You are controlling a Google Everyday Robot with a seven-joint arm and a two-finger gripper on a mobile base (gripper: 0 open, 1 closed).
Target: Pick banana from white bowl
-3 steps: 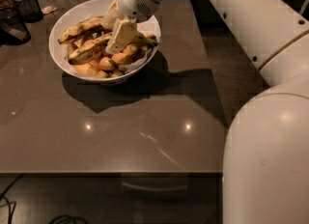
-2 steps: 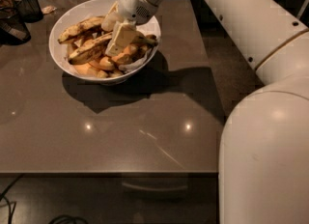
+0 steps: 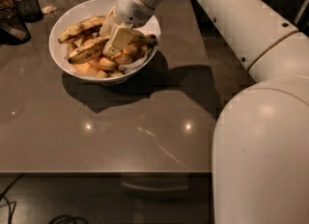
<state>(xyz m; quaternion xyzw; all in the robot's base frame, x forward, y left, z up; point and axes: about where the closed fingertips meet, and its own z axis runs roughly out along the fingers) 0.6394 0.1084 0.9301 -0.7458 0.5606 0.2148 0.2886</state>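
Hovering low over white bowl (image 3: 55,56), toward its 3 o'clock side: gripper (image 3: 118,39), whether spread or clamped cannot tell. Banana (image 3: 89,49) lies in bowl at gripper's 8 o'clock, long axis 8-to-2 o'clock, upper end meeting the gripper; contact unclear

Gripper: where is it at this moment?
Camera view, upper left of centre: the gripper is down inside the white bowl, among the bananas, right of the bowl's middle.
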